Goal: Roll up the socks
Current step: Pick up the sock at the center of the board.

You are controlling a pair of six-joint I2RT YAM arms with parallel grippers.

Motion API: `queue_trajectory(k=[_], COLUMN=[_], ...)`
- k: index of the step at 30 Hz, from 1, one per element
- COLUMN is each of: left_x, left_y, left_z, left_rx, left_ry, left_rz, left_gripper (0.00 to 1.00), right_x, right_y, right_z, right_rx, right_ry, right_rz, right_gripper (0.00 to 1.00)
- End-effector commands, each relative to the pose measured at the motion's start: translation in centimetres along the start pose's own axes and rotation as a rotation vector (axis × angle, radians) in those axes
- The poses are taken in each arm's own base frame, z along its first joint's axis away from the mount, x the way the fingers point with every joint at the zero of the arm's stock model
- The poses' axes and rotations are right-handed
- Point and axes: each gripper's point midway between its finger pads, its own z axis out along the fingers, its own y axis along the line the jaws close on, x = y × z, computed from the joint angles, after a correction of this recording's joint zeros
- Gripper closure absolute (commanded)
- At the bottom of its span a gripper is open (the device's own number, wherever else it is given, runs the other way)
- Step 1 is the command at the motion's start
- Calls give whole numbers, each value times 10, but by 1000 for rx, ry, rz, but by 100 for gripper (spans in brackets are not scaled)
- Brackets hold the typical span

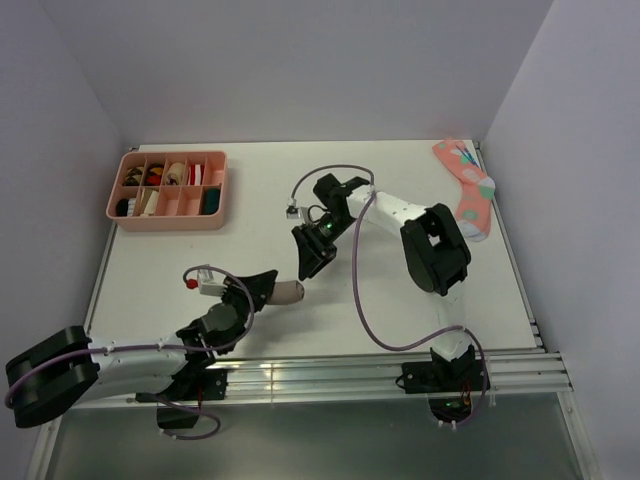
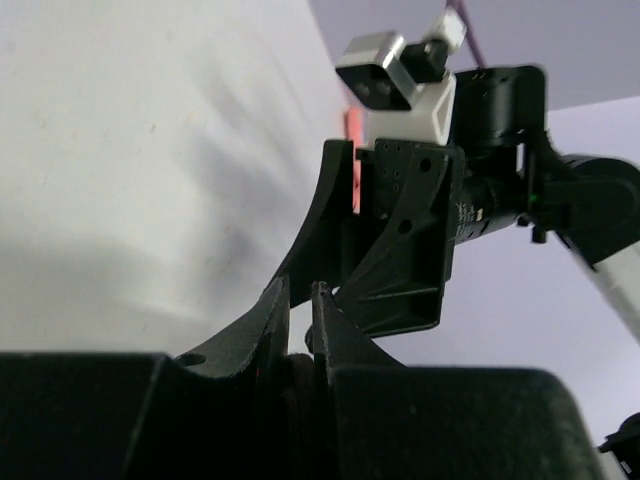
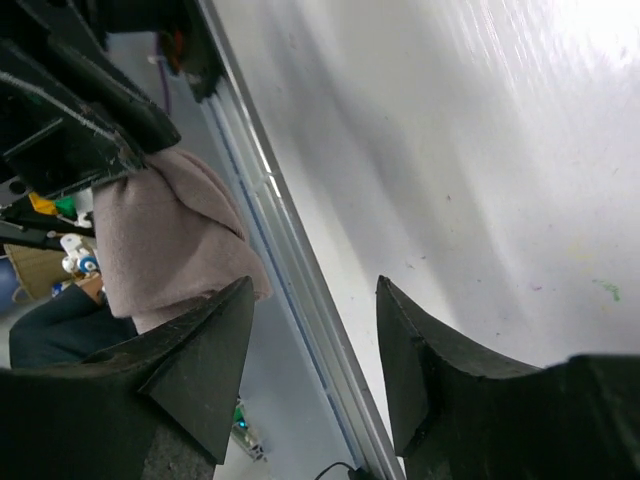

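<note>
Top external view shows the left gripper [image 1: 268, 288] clenched on a taupe-brown rolled sock bundle [image 1: 289, 293]. The bundle is held well above the white table [image 1: 150, 270], nearer the arms than the pink plastic compartment tray [image 1: 167, 221] and off to that tray's right. Right wrist view bears this out: black fingers of the left arm pinch the soft taupe cloth. The right gripper [image 3: 312, 290] is released, its jaws apart with nothing between them. One jaw is close beside the bundle; whether it touches I cannot tell. Left wrist view shows its own fingers nearly together, and what lies between them is too dark to make out. Only taupe cloth shows anywhere, so I cannot tell whether the dark green sock is wrapped inside. A coral-pink spotted sock [image 1: 470, 195] lies well apart, far to the tray's right, and plays no part.

As I judge it, the rolling looks done or nearly so, and the step in hand is passing the bundle between the grippers. The next move calls for closing the right gripper on the bundle, then easing the left grip.
</note>
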Motion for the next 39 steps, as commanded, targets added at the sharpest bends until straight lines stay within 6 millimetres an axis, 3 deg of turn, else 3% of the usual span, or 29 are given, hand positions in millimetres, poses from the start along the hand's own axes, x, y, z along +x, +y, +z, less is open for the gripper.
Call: queue_trajectory(k=[1,6,13,16,17,18,29,39], left_x=[-16,-19,-11,-6,-7,-6,-7,-12], left_y=[10,-10,-45,-69,-69,-71,-114,-131], left_z=[-8,-6,-7,-6,-4,-4,-10,-7], left_rx=[66,141,281,355,354,361,500,565], left_ry=[-6,16,73,100,99,102,113,102], left_rz=[114,134,193,196,196,200,227,249], left_gripper=[100,100,100,100,100,100,100,100], right_x=[-24,-37,-35,-31,-32,-31,-17,-2], right_y=[29,48,84,98,101,102,103,121], right_z=[-33,-60,-74,-78,-80,-81,-62,-48], right_rx=[-84,-220,-304,-334,-336,-333,-317,-391], right_ry=[-86,-155,-156,-141,-146,-147,-102,-28], right_rz=[-54,-48,-109,-162,-186,-189,-225,-233], right_gripper=[40,35,28,25,23,8,2,0])
